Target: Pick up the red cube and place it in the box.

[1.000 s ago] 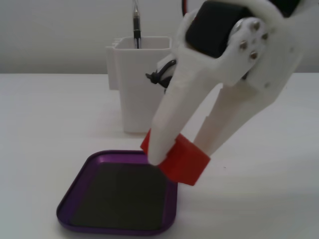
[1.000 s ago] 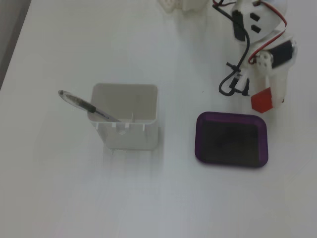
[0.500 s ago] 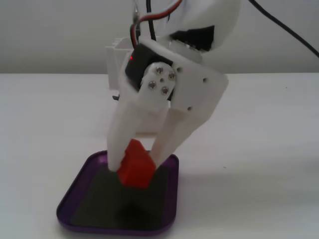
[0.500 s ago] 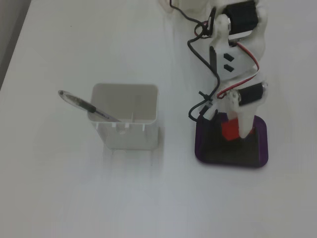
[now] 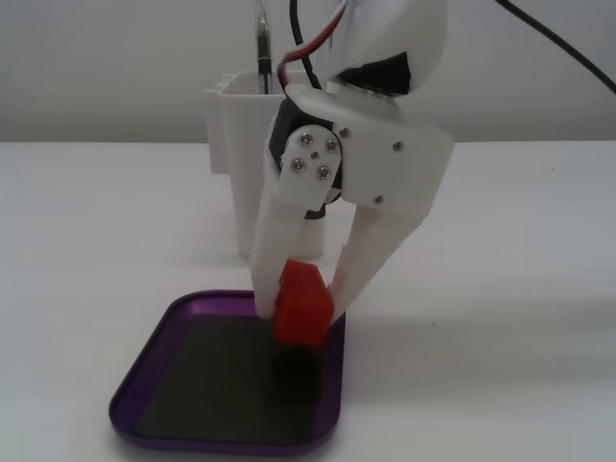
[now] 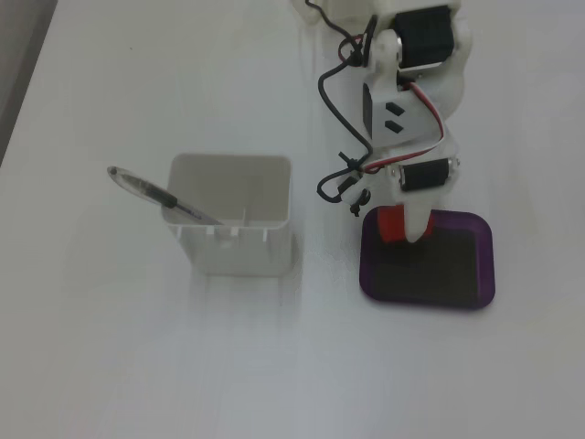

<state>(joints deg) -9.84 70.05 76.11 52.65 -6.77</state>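
The red cube is a small ribbed red block held between the white gripper fingers, hanging a little above the far right part of the purple tray. Its shadow falls on the tray's dark floor. In a fixed view from above, the red cube shows under the white arm at the top left of the purple tray, and one gripper tip shows plainly over the cube.
A tall white plastic container with a pen leaning in it stands on the white table to the left of the tray; it is behind the arm in the other fixed view. Cables hang beside the arm.
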